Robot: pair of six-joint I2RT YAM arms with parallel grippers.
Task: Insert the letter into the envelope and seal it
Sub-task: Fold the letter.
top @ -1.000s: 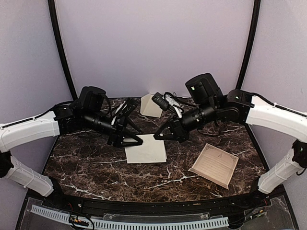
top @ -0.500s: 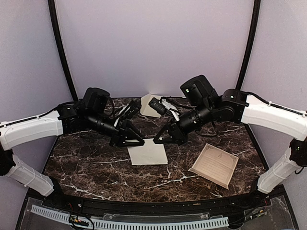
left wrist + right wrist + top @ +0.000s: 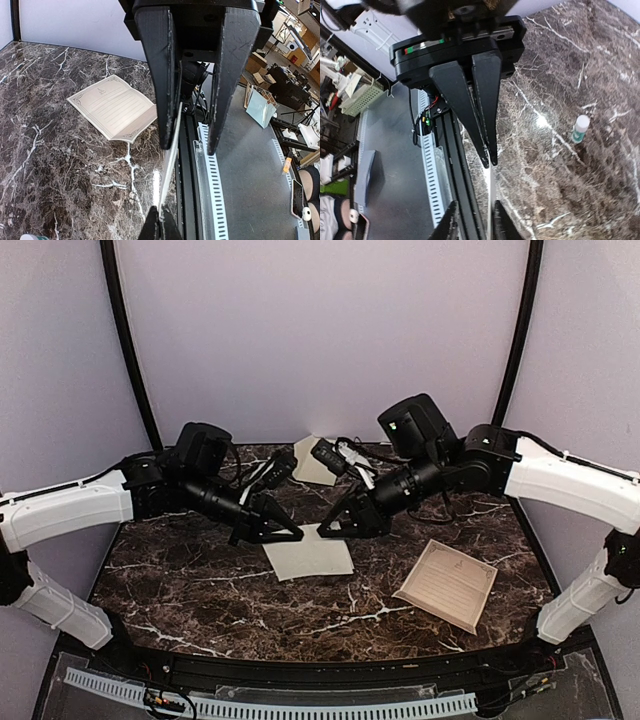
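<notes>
Squarely at mid-desk, the left hand [image 3: 296, 536] is clamped on the far edge of the envelope [image 3: 308, 558].
Facing it, the right hand [image 3: 326, 532] has its jaws parted around that edge; the letter [image 3: 447, 585] lies well apart on the desk [image 3: 180, 580], beyond the right hand.

Two robot arms; the left arm [image 3: 65, 515] and right arm [image 3: 565, 485] wear white, ribbed shells near their bases, then matte black joints and rounded black housings [image 3: 420, 420]; thin black cables [image 3: 362, 443] loop by the wrists; a tiny green light dots the right housing; the left gripper [image 3: 298, 536] and right gripper [image 3: 322, 532] have long, black, tapering fingers [image 3: 155, 75]; a green-and-red label marks the right gripper's body.
</notes>
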